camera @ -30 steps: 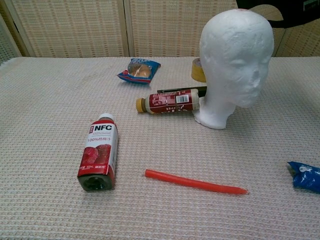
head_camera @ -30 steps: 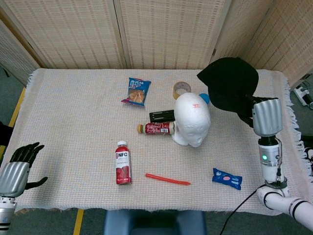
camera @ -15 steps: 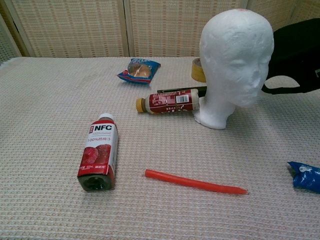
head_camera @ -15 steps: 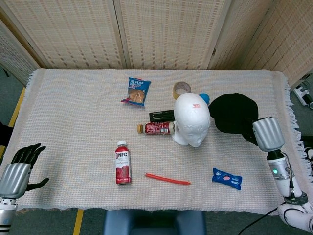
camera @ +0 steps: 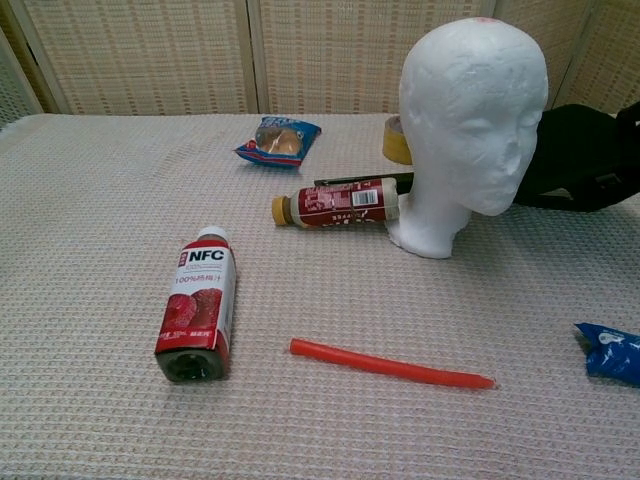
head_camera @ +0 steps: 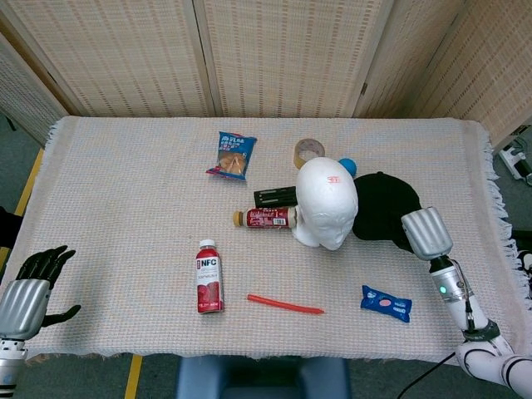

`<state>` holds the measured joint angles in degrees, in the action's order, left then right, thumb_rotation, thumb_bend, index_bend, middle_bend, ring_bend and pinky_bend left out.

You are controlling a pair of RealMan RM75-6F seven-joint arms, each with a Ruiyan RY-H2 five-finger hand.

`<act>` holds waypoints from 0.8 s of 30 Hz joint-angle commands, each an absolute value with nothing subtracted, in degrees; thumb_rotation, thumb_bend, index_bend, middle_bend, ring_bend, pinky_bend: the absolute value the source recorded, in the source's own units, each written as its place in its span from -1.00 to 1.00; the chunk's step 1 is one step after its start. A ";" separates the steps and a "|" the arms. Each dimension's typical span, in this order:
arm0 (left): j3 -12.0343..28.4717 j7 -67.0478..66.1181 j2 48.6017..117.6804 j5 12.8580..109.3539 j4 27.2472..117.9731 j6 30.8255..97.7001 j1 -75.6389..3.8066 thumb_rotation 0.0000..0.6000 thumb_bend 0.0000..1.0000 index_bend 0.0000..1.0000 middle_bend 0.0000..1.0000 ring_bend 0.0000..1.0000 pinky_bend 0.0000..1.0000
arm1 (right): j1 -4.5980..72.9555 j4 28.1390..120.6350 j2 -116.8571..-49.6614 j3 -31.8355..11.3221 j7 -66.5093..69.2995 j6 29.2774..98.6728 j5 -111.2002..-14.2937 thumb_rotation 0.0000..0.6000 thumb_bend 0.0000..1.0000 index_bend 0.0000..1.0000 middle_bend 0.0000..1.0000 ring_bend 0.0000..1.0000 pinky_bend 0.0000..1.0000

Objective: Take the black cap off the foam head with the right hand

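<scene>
The cap (head_camera: 384,208) is off the foam head (head_camera: 327,204) and is still being lowered toward the table (head_camera: 125,183), just right of the head and touching or nearly touching it. In the chest view it shows as a dark mound behind the head's face. The right hand (head_camera: 426,233) sits at the cap's right edge with its back to the camera. The fingers are hidden under it, so I cannot tell just where it grips the cap.

The removal itself looks done; what is left, by my reading, is a clean release. To do it well, let the cap settle flat on the cloth before the fingers spread, then draw the hand straight back to the right so nothing snags the brim and drags the cap. Keep the wrist clear of the head, which stands upright on a small base and could tip onto the bottle (head_camera: 266,219) lying beside it. The blue packet (head_camera: 386,303) lies near the arm's way back.

The left hand (head_camera: 29,291) hangs open off the table's near left corner, holding nothing.
</scene>
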<state>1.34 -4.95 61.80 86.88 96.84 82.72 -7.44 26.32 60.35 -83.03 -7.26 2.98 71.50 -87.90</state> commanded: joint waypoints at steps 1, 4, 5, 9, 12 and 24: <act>1.37 -4.91 61.77 86.83 96.79 82.70 -7.46 1.00 -0.98 -0.66 -0.71 -0.74 -0.69 | 27.07 63.30 -82.33 -6.21 -0.42 65.74 -84.91 1.00 -0.70 -0.75 -0.26 -0.40 0.26; 1.35 -4.80 61.79 86.83 96.73 82.72 -7.42 1.00 -0.97 -0.66 -0.71 -0.74 -0.69 | 27.16 67.47 -80.23 -5.94 -2.70 61.86 -82.23 1.00 -0.99 -1.00 -0.74 -0.82 -0.25; 1.32 -4.75 61.81 86.80 96.66 82.68 -7.41 1.00 -0.97 -0.67 -0.71 -0.74 -0.69 | 27.05 69.16 -79.29 -5.85 -3.32 61.04 -81.45 1.00 -1.00 -1.00 -0.83 -0.88 -0.32; 1.21 -4.67 62.03 86.63 96.29 82.40 -7.41 1.00 -0.97 -0.67 -0.71 -0.74 -0.69 | 25.69 74.45 -76.03 -5.32 -3.96 62.35 -81.26 1.00 -1.00 -1.00 -1.00 -1.00 -0.47; 1.14 -4.44 62.30 86.50 95.97 82.25 -7.38 1.00 -0.97 -0.68 -0.71 -0.74 -0.69 | 23.46 79.06 -72.78 -4.59 -3.54 65.25 -81.66 1.00 -1.00 -1.00 -1.00 -0.98 -0.47; 2.17 -5.01 64.26 86.69 94.12 84.39 -7.12 1.00 -0.97 -0.68 -0.72 -0.74 -0.69 | 11.16 90.75 -65.46 -2.69 -5.45 85.18 -84.86 1.00 -0.97 -0.90 -0.66 -0.66 -0.31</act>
<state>2.00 -4.82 63.97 86.60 94.40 84.04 -7.24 14.07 88.31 -67.02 -3.43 -5.06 81.83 -83.86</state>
